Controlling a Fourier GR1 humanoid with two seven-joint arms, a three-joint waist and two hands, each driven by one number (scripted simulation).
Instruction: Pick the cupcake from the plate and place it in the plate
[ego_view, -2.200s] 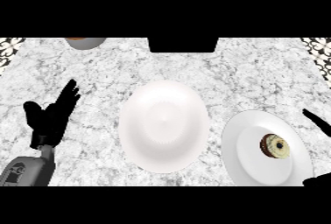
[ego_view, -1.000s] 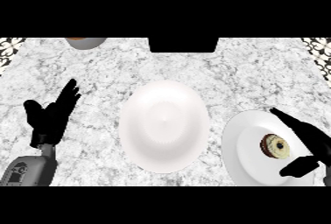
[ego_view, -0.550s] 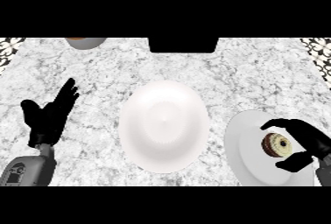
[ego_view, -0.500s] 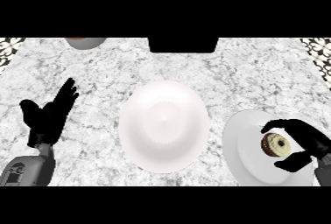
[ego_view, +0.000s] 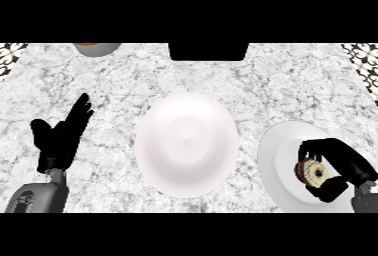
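Note:
The cupcake (ego_view: 313, 173), dark brown with a pale top, sits on the white plate (ego_view: 282, 160) at the right of the counter. My right hand (ego_view: 345, 165) curls round it, fingers over its far side and thumb under its near side. A second, larger white plate (ego_view: 187, 144) lies in the middle with nothing on it. My left hand (ego_view: 60, 136) rests open at the left, fingers pointing up, away from both plates.
A grey bowl (ego_view: 96, 48) shows at the counter's back left edge. A black object (ego_view: 208, 51) stands at the back centre. Patterned floor tiles (ego_view: 360, 54) show at the top corners. Marble counter (ego_view: 111, 100) lies between the left hand and the middle plate.
My right hand came in from the right edge over the right plate and closed its fingers and thumb round the cupcake. The left hand has stayed in place.

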